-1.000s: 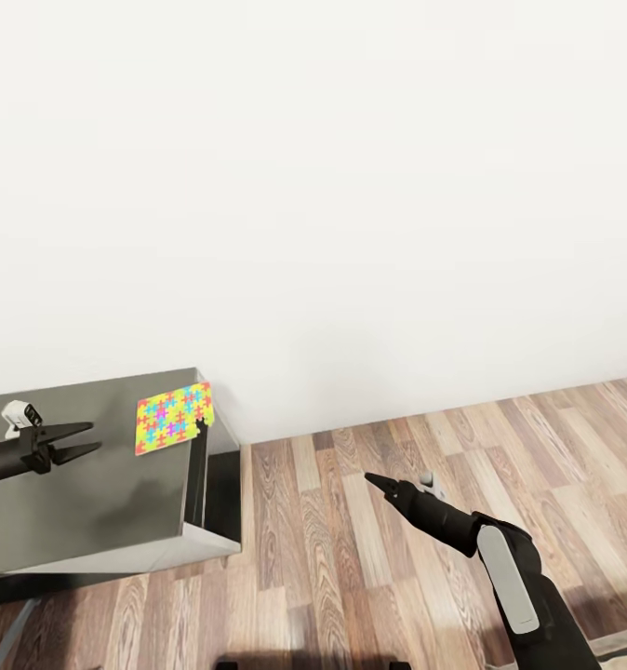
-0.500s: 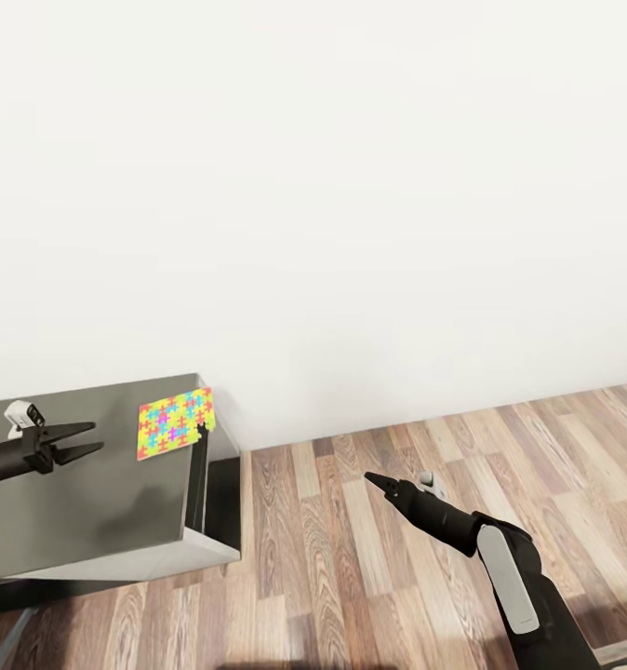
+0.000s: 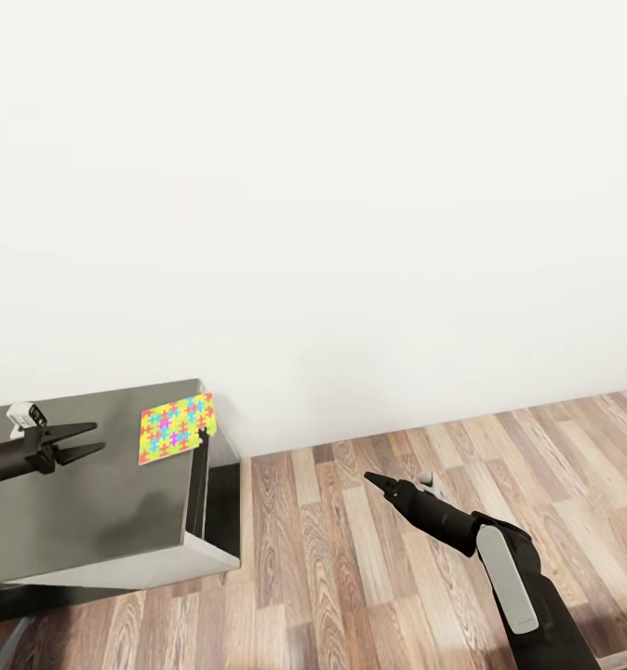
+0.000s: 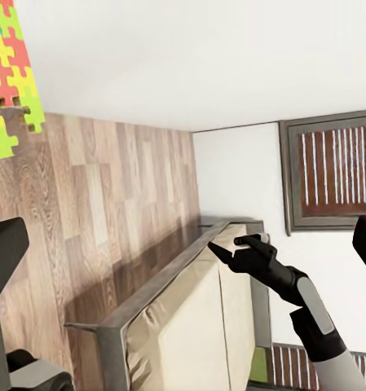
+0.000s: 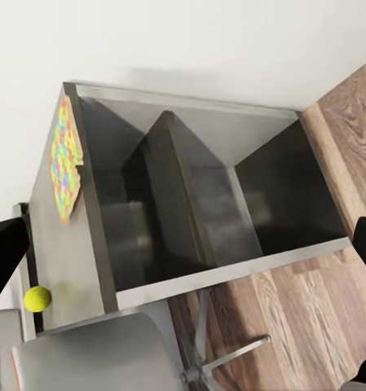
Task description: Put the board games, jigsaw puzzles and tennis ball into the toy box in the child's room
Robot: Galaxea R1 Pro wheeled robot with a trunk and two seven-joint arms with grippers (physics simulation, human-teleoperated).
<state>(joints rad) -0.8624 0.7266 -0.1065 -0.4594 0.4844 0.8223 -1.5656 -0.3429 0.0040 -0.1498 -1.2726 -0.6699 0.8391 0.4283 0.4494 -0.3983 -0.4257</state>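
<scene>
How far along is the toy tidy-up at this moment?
Nothing visible looks done. A jigsaw puzzle lies at the table's far corner and the tennis ball sits on the tabletop, neither in any box. The left gripper hovers open and empty over the table; the right gripper hangs over the floor, its jaws hard to read. Both toys remain to be collected.

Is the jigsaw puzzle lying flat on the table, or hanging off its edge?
Flat on the table, at its far corner by the wall. The jigsaw puzzle has one edge at the table's edge; any overhang cannot be told.
</scene>
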